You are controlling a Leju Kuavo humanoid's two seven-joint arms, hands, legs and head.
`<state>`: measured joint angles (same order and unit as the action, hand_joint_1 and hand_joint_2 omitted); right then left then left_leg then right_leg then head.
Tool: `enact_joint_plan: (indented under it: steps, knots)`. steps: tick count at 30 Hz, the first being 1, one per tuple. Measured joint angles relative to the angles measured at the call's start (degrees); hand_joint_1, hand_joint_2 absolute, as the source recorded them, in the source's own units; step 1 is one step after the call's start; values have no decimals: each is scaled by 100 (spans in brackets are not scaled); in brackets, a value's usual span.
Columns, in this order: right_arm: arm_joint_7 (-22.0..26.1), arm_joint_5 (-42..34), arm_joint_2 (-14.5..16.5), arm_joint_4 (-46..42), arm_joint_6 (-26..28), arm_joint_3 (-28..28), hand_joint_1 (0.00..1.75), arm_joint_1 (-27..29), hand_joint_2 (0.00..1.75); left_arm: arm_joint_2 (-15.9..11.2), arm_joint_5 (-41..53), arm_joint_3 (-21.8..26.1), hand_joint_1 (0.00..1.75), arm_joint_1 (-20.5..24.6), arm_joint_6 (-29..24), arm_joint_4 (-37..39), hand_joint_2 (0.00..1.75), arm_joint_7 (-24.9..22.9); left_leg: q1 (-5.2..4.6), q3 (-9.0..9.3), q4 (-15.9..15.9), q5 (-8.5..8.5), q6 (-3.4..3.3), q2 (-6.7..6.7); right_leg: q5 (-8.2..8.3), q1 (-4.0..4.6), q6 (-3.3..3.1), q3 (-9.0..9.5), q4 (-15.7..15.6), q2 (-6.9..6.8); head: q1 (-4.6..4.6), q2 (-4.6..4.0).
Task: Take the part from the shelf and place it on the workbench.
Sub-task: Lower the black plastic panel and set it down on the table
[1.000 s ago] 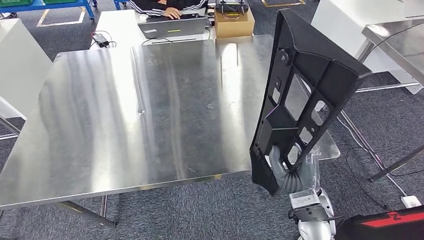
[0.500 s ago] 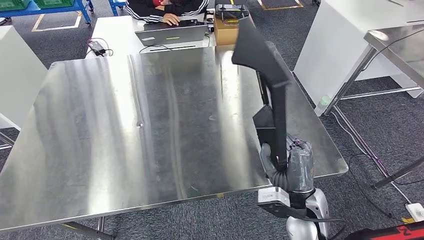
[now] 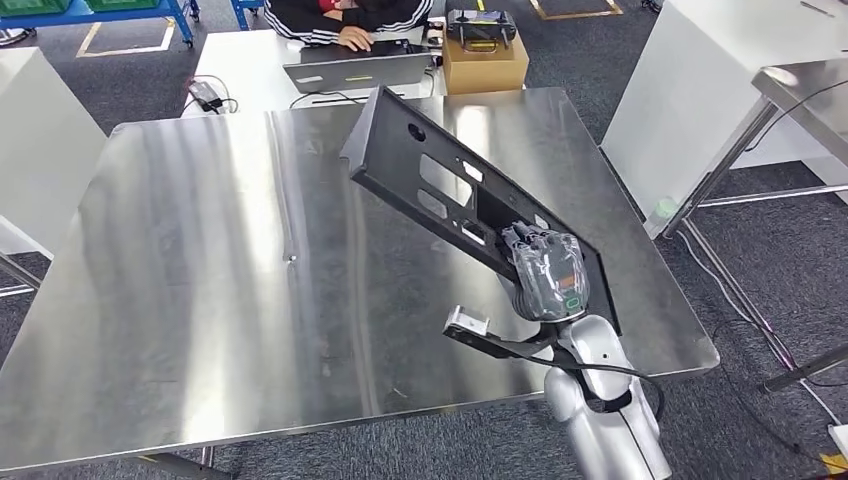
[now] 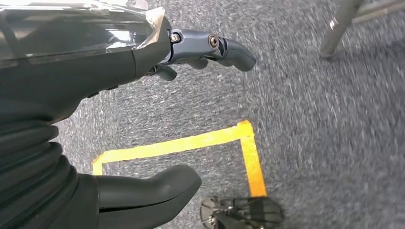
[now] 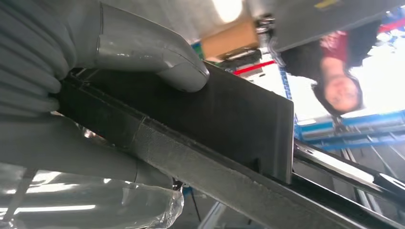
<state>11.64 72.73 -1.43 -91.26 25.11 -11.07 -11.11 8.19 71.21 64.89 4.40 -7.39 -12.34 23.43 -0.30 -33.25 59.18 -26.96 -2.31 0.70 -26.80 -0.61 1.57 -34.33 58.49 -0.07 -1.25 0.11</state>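
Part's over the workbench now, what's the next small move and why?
Probably lower the right robot hand until the black part lies flat, then let go. The part is tilted above the steel workbench, its far end raised, gripped partway along its long edge.

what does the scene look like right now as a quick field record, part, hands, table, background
part: long black panel with cut-outs, tilted over the workbench, far end raised
right hand: grips the panel partway along its long edge
left hand: holds nothing, fingers apart, hangs over carpet with yellow tape
workbench: bare steel top
background: person at a laptop, cardboard box
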Motion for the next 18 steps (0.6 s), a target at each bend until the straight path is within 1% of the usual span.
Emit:
enact_joint_plan:
  steps: [2, 3, 4, 6, 7, 8, 9, 11, 12, 13, 14, 15, 17, 18]
  knots:
    - [-282, 483, -116, 512, 46, -112, 175, -426, 175, -5, 33, -7, 0, 5, 14, 1, 175, 2, 9, -39, 129, -55, 56, -19, 117, -45, -79, 38, -13, 14, 16, 0]
    - [-398, 664, -168, 835, 104, -170, 175, -676, 175, -5, 46, -11, 0, 10, 14, 1, 175, 2, 22, -113, 272, -155, 84, -25, 131, -58, -107, 65, -14, 16, 24, 0]
    - [-489, 814, -216, 1179, 186, -226, 175, -952, 175, -6, 63, -19, 0, 16, 14, 1, 175, 2, 38, -254, 529, -306, 118, -28, 138, -65, -124, 62, -18, 16, 30, 0]
    - [-573, 1031, -306, 2004, 427, -355, 175, -1534, 175, -4, 101, -51, 0, 24, 13, 2, 175, -3, 65, -644, 1217, -619, 172, -29, 145, -64, -138, 39, -15, 19, 35, 0]
    - [-542, 1078, -345, 2400, 543, -415, 175, -1797, 175, -4, 116, -69, 0, 27, 13, 3, 175, -7, 79, -805, 1461, -688, 189, -31, 144, -64, -137, 34, -13, 19, 36, 0]
    - [-476, 1088, -376, 2777, 646, -469, 175, -2024, 175, -4, 128, -88, 0, 30, 13, 3, 175, -12, 90, -875, 1512, -649, 198, -37, 143, -64, -137, 36, -12, 19, 36, 0]
    - [-390, 1074, -395, 3107, 722, -517, 175, -2218, 175, -4, 137, -102, 0, 36, 13, 3, 175, -18, 98, -837, 1347, -503, 195, -43, 141, -64, -136, 43, -11, 18, 37, 0]
    - [-250, 1034, -408, 3664, 849, -605, 175, -2528, 175, -9, 143, -124, 0, 59, 13, 3, 175, -31, 99, -541, 594, -66, 154, -53, 133, -64, -123, 59, -11, 17, 37, 0]
    - [-218, 1026, -411, 3895, 905, -640, 175, -2650, 175, -13, 145, -132, 0, 75, 13, 3, 175, -39, 83, -413, 270, 48, 127, -54, 130, -57, -106, 60, -15, 15, 35, 0]
    - [-207, 1023, -412, 4082, 949, -667, 175, -2750, 175, -16, 145, -139, 0, 90, 14, 3, 175, -44, 62, -329, 64, 104, 92, -53, 126, -52, -78, 53, -19, 13, 37, 0]
    - [-202, 1023, -414, 4243, 977, -690, 175, -2821, 175, -18, 146, -146, 0, 100, 14, 3, 175, -48, 44, -291, -11, 128, 70, -51, 115, -37, -57, 41, -13, 11, 37, 0]
    - [-197, 1023, -419, 4375, 995, -707, 175, -2872, 175, -14, 146, -150, 0, 106, 15, 4, 175, -52, 28, -282, -19, 135, 74, -51, 106, -14, -35, 34, -10, 10, 34, 0]
    - [-151, 990, -426, 4580, 1000, -742, 175, -2926, 175, -6, 147, -154, 0, 111, 15, 7, 175, -56, 4, -259, -31, 229, 73, -48, 95, 5, -9, 35, 0, 6, 31, 0]
    - [-53, 906, -429, 4663, 980, -755, 175, -2950, 175, -3, 147, -155, 0, 115, 16, 8, 175, -56, -13, -266, -30, 226, 73, -45, 101, 5, 2, 40, -9, 4, 28, 0]
